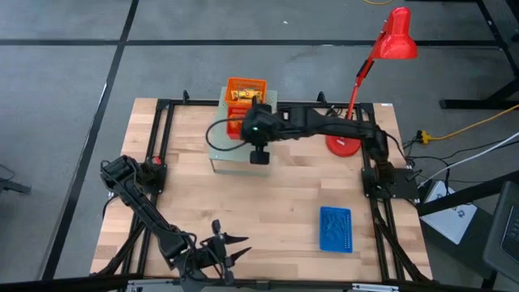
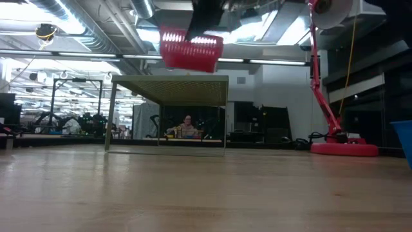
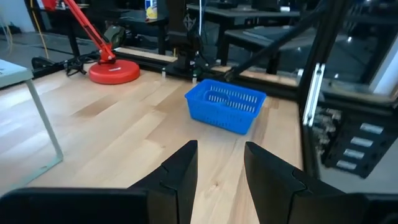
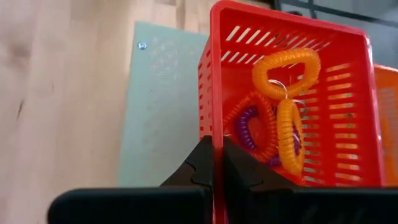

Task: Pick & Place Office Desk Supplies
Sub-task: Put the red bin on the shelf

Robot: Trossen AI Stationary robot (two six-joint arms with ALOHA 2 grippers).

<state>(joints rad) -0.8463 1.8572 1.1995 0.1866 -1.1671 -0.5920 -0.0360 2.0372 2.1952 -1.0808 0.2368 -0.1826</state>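
A red slotted basket holds orange and purple coil rings. My right gripper is shut on it, above the pale green perforated stand. In the low view the red basket hangs clear above the stand's top. An orange basket with yellow pieces sits on the stand's far part. My left gripper waits open near the table's near edge, also seen from above. My right gripper pinches the red basket's side wall at its rim, one finger inside the basket and one outside. The fingers come from above, pointing down. The basket is lifted clear of the stand and hangs tilted below the gripper.
A blue slotted basket lies on the table's near right part, ahead of my left gripper. The red desk lamp's base stands at the far right. Bare wood lies between the stand and the near edge.
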